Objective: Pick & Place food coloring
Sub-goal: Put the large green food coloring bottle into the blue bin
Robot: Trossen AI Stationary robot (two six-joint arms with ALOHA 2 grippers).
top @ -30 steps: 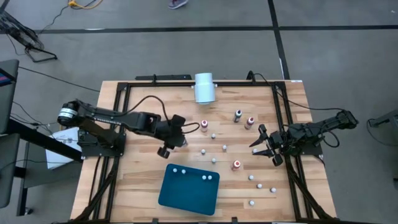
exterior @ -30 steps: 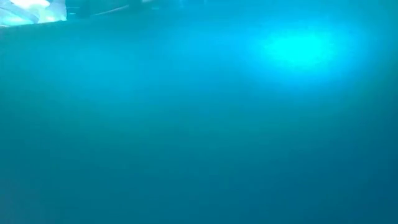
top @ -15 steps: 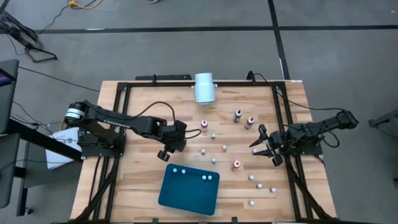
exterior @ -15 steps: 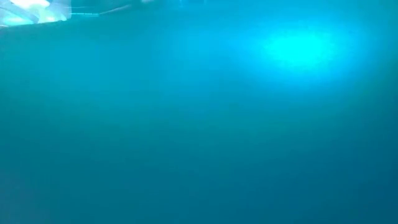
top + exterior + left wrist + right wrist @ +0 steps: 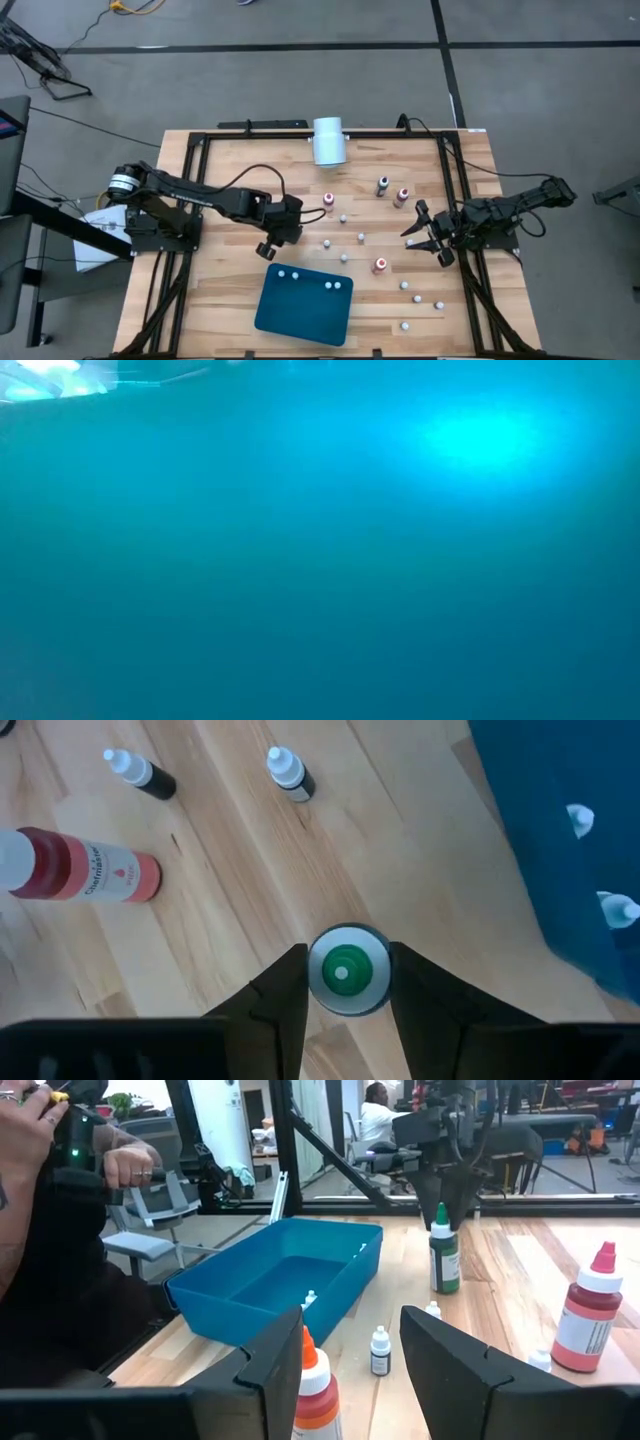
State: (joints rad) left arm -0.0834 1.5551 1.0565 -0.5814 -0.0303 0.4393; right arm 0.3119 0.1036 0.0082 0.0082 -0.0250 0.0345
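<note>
From above, my left gripper (image 5: pixel 283 228) hangs just past the far edge of the flat teal tray (image 5: pixel 304 312); my right gripper (image 5: pixel 428 232) waits well beside it, fingers apart. My left wrist view shows smooth dark fingers (image 5: pixel 283 1000) clamped on a round green bottle (image 5: pixel 347 971) over plank-grained wood.

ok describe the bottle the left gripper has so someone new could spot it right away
Start at the blue tray on the near side of the wooden table. Just beyond its far edge, the left gripper is closed around a small green bottle. It is the only one held in fingers; every other bottle stands loose on the table or in the tray.
</note>
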